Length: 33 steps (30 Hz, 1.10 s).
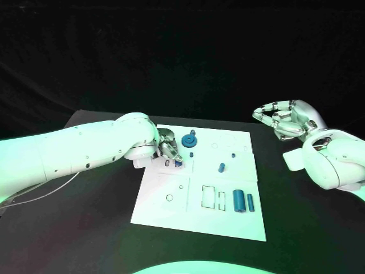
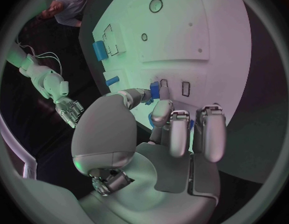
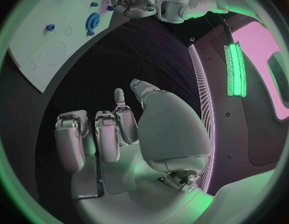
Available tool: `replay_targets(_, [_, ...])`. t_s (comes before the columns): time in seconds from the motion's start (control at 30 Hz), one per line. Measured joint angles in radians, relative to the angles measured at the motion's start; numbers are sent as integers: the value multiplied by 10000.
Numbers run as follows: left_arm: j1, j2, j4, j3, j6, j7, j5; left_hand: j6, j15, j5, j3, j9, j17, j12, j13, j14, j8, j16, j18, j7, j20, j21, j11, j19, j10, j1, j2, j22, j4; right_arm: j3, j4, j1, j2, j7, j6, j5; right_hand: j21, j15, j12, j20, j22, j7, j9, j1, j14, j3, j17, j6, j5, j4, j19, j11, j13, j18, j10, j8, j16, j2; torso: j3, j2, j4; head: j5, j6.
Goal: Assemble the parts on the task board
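Observation:
The white task board (image 1: pixel 176 210) lies in the middle of the black table. My left hand (image 1: pixel 167 149) hovers over the board's far left part and pinches a small blue part (image 2: pixel 154 90) between thumb and finger, just above a rectangular slot (image 2: pixel 164 83). A blue gear (image 1: pixel 189 141) stands beside that hand. A short blue peg (image 1: pixel 222 168) sits mid-board, and two blue cylinders (image 1: pixel 239 201) lie near the right edge. My right hand (image 1: pixel 285 120) is raised off the board's far right corner, fingers curled in, holding nothing.
A second rectangular slot (image 2: pixel 186 88) lies next to the first. Outlined recesses (image 1: pixel 209 196) and a small ring outline (image 1: pixel 169 198) mark the board's near half. Bare black table (image 1: pixel 76 228) surrounds the board on both sides.

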State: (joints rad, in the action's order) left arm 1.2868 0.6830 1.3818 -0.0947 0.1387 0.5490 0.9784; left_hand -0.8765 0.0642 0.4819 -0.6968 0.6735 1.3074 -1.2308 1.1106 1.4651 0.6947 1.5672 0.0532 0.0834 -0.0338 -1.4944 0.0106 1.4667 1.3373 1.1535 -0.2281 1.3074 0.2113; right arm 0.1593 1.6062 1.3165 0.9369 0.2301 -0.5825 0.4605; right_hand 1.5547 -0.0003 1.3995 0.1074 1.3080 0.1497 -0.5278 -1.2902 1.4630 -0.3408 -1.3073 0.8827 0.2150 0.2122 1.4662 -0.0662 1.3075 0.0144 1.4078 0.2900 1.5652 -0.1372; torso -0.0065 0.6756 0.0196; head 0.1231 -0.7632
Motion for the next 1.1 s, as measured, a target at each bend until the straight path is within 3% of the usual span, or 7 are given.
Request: replay_targets(1.1, [-24,0,21,5,334,182,781,-57,35,383,9,155,0,0,48,36,60,0,0,-54,-1,4,34,0,34,-129,-128,0,-10,2,0,-6,-3,7,-4,-8,0,0,0,0,-4,0,-5,0,0,44,-6,0,40,43,0,0,-2,0,0,40,0,0,3,-6,-6,68,-50])
